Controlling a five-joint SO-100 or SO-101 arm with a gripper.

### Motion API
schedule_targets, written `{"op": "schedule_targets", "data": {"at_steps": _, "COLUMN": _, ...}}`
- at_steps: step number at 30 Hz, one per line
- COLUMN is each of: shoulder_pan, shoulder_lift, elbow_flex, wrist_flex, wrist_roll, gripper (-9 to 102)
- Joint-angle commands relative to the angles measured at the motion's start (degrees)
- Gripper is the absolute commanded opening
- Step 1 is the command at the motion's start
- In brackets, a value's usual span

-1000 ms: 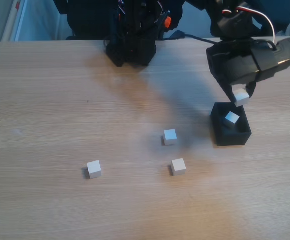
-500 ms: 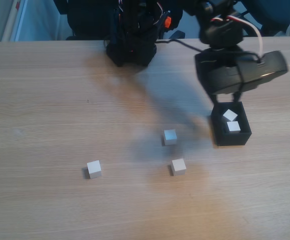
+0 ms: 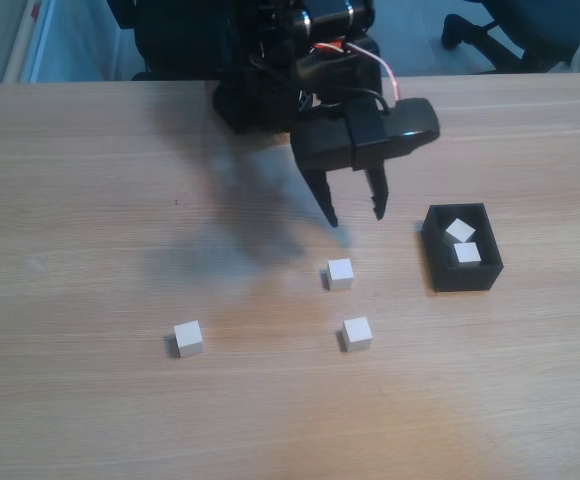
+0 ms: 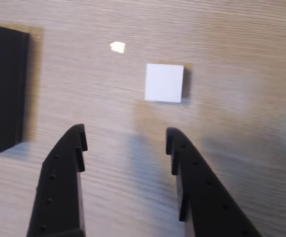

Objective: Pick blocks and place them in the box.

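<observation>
The black box (image 3: 441, 271) stands on the wooden table at the right of the fixed view, with two pale blocks (image 3: 460, 231) (image 3: 467, 254) inside. Three more blocks lie loose on the table: one (image 3: 340, 273) in the middle, one (image 3: 356, 333) in front of it, one (image 3: 188, 338) further left. My gripper (image 3: 354, 214) hangs open and empty above the table, just behind the middle block. In the wrist view the open gripper (image 4: 125, 134) points at that block (image 4: 164, 82), with the box wall (image 4: 4, 89) at the left edge.
The arm's black base (image 3: 260, 90) stands at the back of the table. A chair leg (image 3: 490, 30) shows beyond the far edge. A small pale speck (image 4: 117, 47) lies on the wood near the block in the wrist view.
The block held over the box one second ago has dropped into it. The gripper opened and swung left from above the box to behind the middle block.
</observation>
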Motion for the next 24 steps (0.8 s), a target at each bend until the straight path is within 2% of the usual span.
{"op": "schedule_targets", "data": {"at_steps": 1, "shoulder_pan": 0.09, "shoulder_lift": 3.25, "elbow_flex": 3.08, "wrist_flex": -6.06, "wrist_roll": -0.26, "gripper": 17}}
{"op": "schedule_targets", "data": {"at_steps": 11, "shoulder_pan": 3.16, "shoulder_lift": -4.39, "elbow_flex": 6.5, "wrist_flex": -19.78, "wrist_roll": -0.79, "gripper": 17}}
{"op": "schedule_targets", "data": {"at_steps": 24, "shoulder_pan": 6.15, "shoulder_lift": -13.1, "elbow_flex": 6.59, "wrist_flex": -25.31, "wrist_roll": 0.62, "gripper": 17}}
